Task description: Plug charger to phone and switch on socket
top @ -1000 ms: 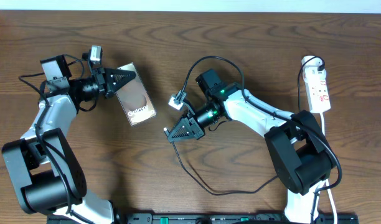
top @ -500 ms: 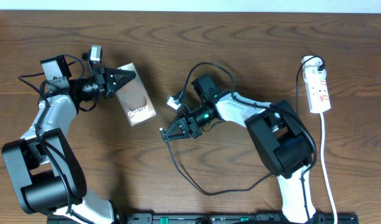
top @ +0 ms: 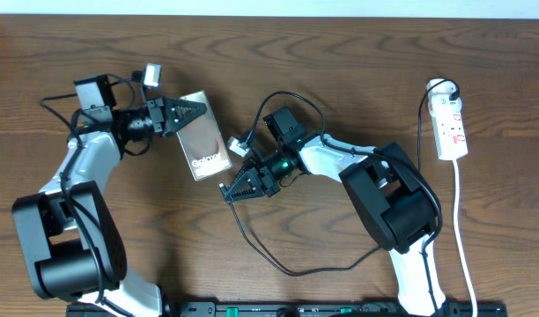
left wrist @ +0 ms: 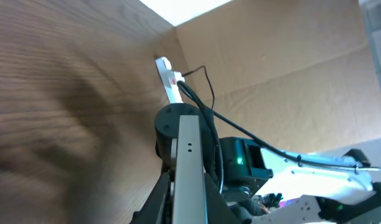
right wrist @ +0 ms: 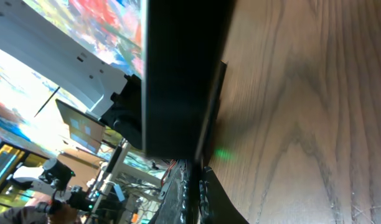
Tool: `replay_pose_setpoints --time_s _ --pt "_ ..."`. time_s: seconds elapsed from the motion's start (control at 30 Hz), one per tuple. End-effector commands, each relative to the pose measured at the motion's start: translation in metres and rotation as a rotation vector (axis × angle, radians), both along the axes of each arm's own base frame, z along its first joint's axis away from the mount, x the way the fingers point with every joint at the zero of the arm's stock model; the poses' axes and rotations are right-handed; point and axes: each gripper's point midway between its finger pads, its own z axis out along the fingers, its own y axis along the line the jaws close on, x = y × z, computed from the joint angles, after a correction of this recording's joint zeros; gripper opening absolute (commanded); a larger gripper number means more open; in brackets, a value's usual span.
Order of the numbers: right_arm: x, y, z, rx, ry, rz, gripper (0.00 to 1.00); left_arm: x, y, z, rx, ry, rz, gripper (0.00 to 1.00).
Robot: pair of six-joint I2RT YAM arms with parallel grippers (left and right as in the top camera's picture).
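Observation:
The phone [top: 205, 139] is a glossy brown-grey slab with "Galaxy" lettering, held at its upper edge by my left gripper [top: 195, 113], which is shut on it. In the left wrist view it shows edge-on [left wrist: 189, 155] between the fingers. My right gripper [top: 228, 191] is shut on the charger's tip, just right of the phone's lower end. The thin black charger cable [top: 294, 273] loops down and across the table. In the right wrist view the shut fingers [right wrist: 193, 186] pinch the tip close below the dark phone [right wrist: 178, 68]. The white socket [top: 452, 126] lies far right.
The socket's white cord [top: 461, 220] runs down the right edge of the table. The socket also shows far off in the left wrist view [left wrist: 169, 78]. A small white camera is mounted on the right arm's wrist, next to the phone.
My left gripper has carried the phone to the right and turned it more upright. My right gripper has moved left with the charger tip, close to the phone's lower end.

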Motion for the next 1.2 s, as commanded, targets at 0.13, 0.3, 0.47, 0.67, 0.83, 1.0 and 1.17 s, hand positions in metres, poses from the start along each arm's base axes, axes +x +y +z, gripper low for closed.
replay_pose_setpoints --time_s 0.13,0.3,0.47,0.67,0.83,1.0,1.17 --pt "-0.005 0.006 0.012 0.037 -0.002 0.031 0.01 -0.006 -0.004 0.005 -0.023 -0.057 -0.043 0.07" --pt "0.0 0.01 0.016 0.049 -0.019 0.033 0.01 -0.006 -0.004 0.005 -0.022 -0.063 -0.043 0.07" --pt "0.001 0.011 0.017 0.059 -0.033 0.033 0.01 -0.006 -0.004 0.005 -0.022 -0.062 -0.043 0.07" --pt "0.004 0.014 0.02 0.066 -0.042 0.033 0.01 -0.006 -0.004 0.005 -0.021 -0.064 -0.043 0.07" --pt "0.007 0.016 0.024 0.074 -0.053 0.033 0.01 -0.006 -0.004 0.005 -0.021 -0.064 -0.043 0.07" --pt "0.01 0.018 0.027 0.079 -0.06 0.032 0.01 -0.006 -0.004 0.005 -0.021 -0.063 -0.043 0.07" --pt "0.009 0.018 0.027 0.08 -0.061 0.033 0.01 -0.006 -0.004 0.005 -0.024 -0.052 -0.042 0.07"
